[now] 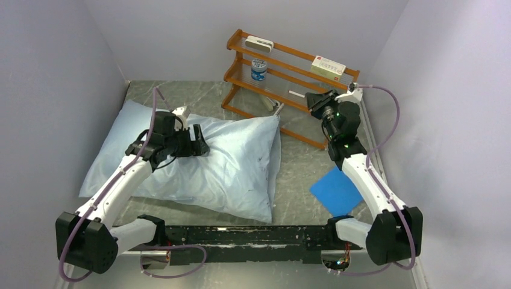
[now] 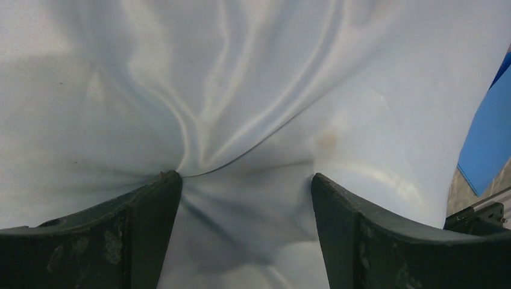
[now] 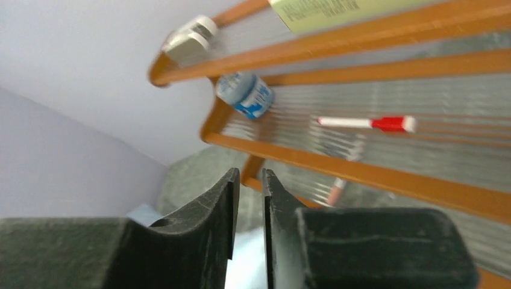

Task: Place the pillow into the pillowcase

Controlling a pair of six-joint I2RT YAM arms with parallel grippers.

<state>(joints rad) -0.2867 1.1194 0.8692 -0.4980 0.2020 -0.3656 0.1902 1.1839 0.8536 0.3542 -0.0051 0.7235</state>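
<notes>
- The pillowcase point(image 2: 253, 84): thin pale-blue cloth, smooth with a faint sheen, softly creased.
- Left fingers point(image 2: 367, 241): dark matt plastic, scuffed and speckled.
- Tabletop point(image 1: 301, 162): grey marbled surface, slightly glossy.
- Rack point(image 3: 373, 174): orange-brown rails with a smooth, glossy finish.
- Blue sheet point(image 1: 337, 189): flat and matt.

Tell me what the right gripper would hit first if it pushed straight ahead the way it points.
Most likely the orange rack: the right gripper aims at its lower front rail, near a post. Depth is unclear.
</notes>
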